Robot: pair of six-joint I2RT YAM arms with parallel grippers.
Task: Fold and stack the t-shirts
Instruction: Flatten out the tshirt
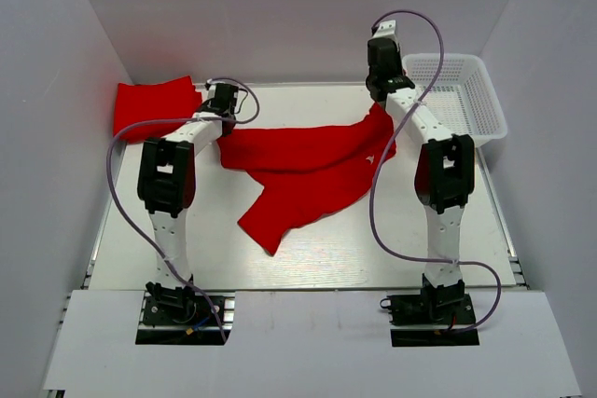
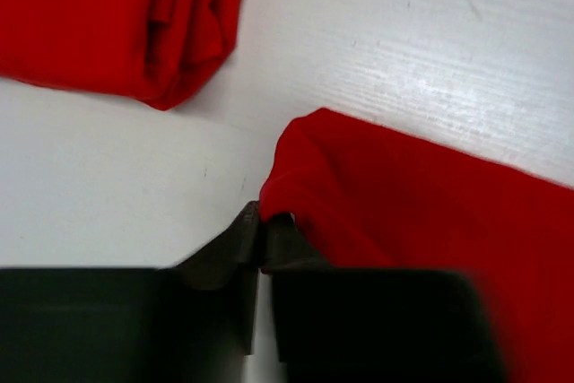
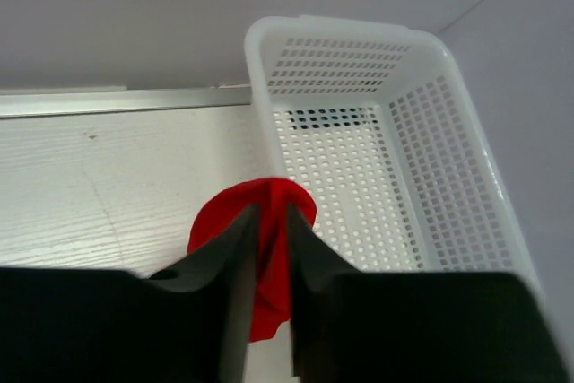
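Note:
A bright red t-shirt (image 1: pixel 308 170) lies spread and rumpled across the middle of the table, stretched between my two grippers. My left gripper (image 1: pixel 220 126) is shut on its left edge; in the left wrist view the jaws (image 2: pixel 260 221) pinch a fold of that red cloth (image 2: pixel 404 204). My right gripper (image 1: pixel 381 100) is shut on the shirt's right corner and holds it lifted; the right wrist view shows red cloth (image 3: pixel 269 266) between the closed fingers (image 3: pixel 272 217). A second red t-shirt (image 1: pixel 149 107) lies folded at the far left, also in the left wrist view (image 2: pixel 117 20).
A white plastic mesh basket (image 1: pixel 471 100) stands at the far right beside my right gripper; it also shows in the right wrist view (image 3: pixel 359 177). White walls enclose the table on three sides. A metal rail (image 3: pixel 117 100) runs along the back edge.

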